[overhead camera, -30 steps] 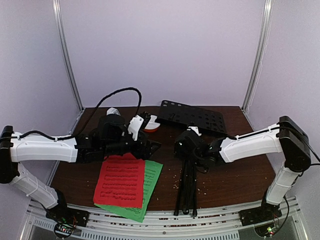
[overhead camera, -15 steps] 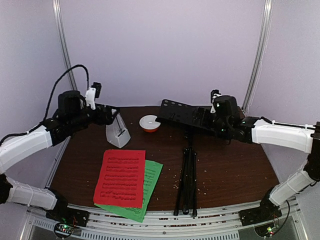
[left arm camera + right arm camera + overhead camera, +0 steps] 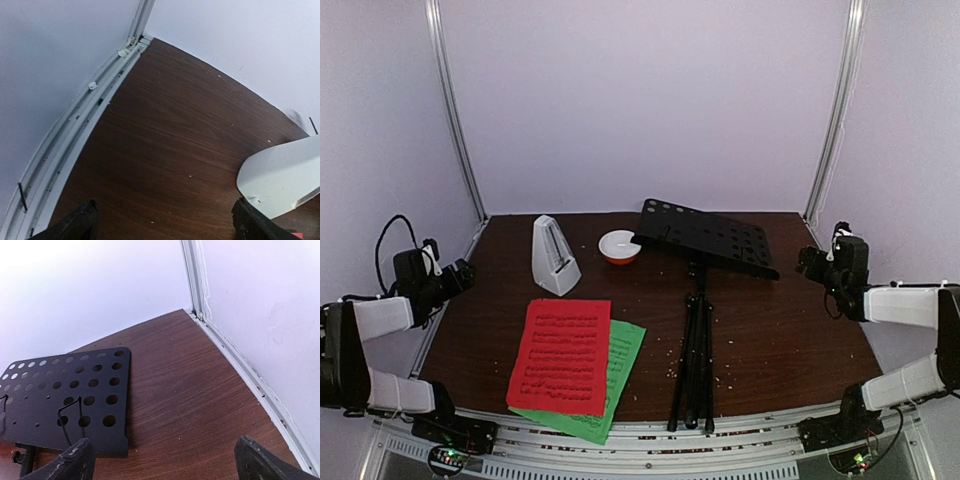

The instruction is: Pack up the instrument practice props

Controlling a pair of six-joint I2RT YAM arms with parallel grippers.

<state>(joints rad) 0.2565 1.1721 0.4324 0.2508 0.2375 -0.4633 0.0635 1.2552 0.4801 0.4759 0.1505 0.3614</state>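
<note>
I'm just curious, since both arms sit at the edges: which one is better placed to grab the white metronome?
Left, probably. The metronome stands on the left half, nearer the left pincer; the right pincer is beyond the music stand.

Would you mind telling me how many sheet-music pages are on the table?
2. The red page lies front left on the table; the green page lies partly under it, showing at its right and near edges. Others could be hidden beneath.
</note>
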